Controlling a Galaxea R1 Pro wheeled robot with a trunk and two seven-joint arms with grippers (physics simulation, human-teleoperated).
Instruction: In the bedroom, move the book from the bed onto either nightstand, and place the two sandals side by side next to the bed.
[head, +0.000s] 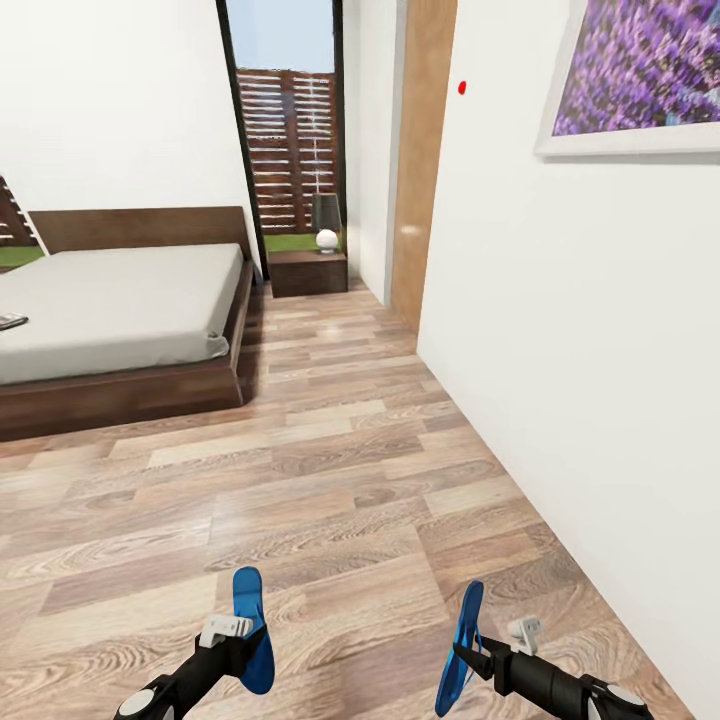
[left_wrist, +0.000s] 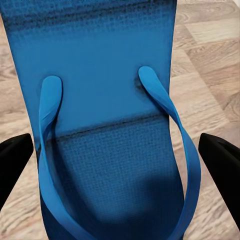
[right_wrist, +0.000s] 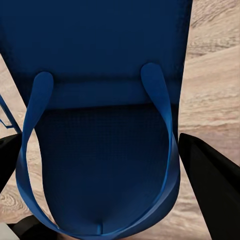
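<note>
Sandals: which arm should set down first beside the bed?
Left, probably. The left claw with its sandal is on the bed's side; the right claw and its sandal are nearer the wall.

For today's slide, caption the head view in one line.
Both grippers carry blue sandals toward the bed across the wood floor.

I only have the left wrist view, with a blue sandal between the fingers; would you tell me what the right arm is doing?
Observer: The right gripper is holding the other sandal on edge above the floor.
Operator: Thank you. Is the bed near?
Observer: The bed lies ahead to the left, across open floor.
Operator: And the book?
Observer: A small dark thing lies on the mattress at the picture's left edge; it may be the book.
</note>
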